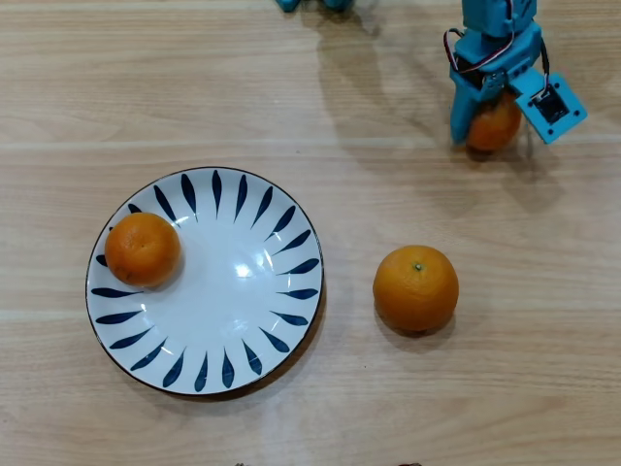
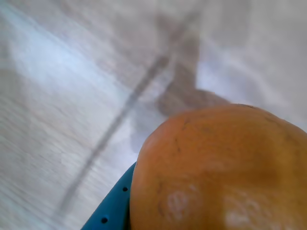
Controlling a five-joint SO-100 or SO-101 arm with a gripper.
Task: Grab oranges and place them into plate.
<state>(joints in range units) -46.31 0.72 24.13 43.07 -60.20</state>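
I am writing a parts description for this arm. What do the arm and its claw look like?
In the overhead view the arm and claw are teal-blue plastic. Thin red, black and white cables loop beside the wrist. A small blue square camera housing with a dark centre sits alongside. The wrist view shows one blue finger with small holes.
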